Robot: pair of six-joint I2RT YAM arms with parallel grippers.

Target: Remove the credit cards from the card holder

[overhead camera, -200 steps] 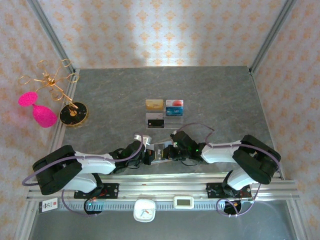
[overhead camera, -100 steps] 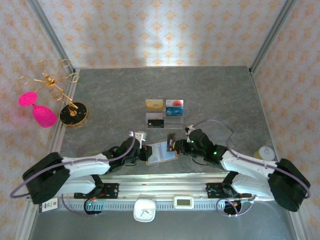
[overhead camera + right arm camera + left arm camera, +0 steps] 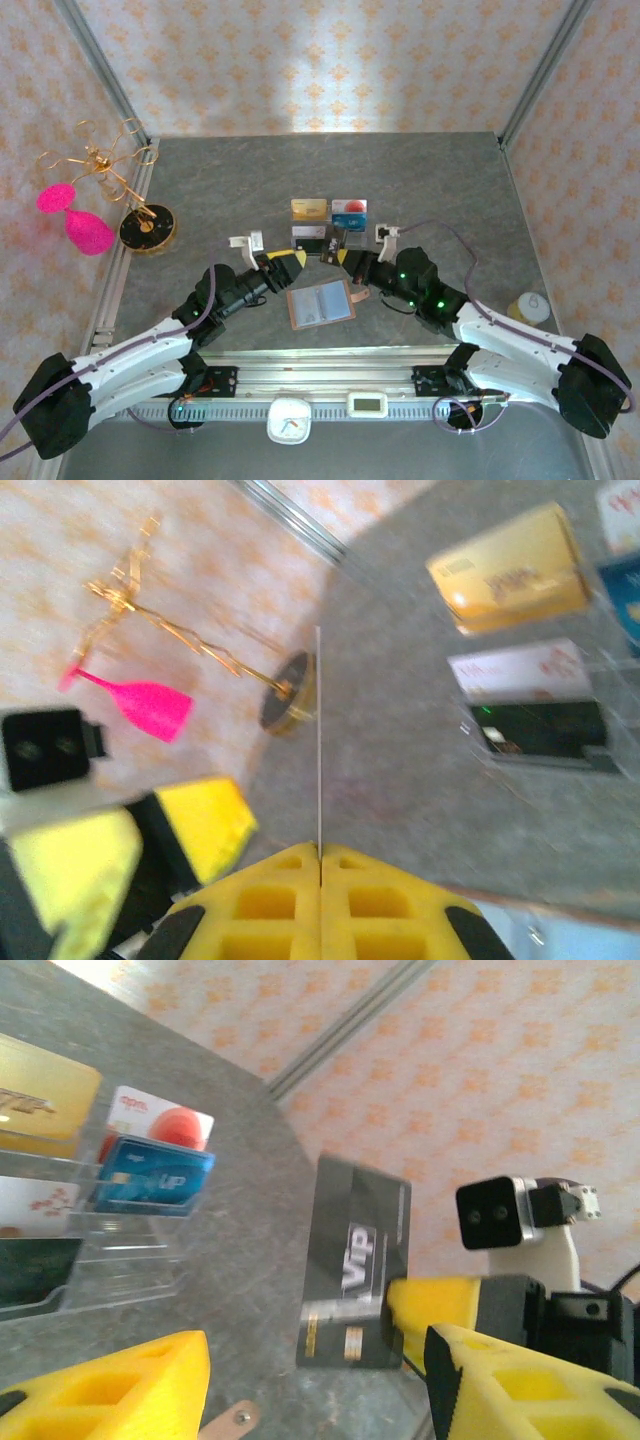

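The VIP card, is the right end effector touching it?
Touching. The right wrist view shows the VIP card edge-on, its lower end pinched between the closed fingers of the right end effector.

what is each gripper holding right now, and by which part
The right gripper pinches a grey VIP card by one long edge, near a corner, the rest sticking out past its fingertips. The left gripper is open and holds nothing.
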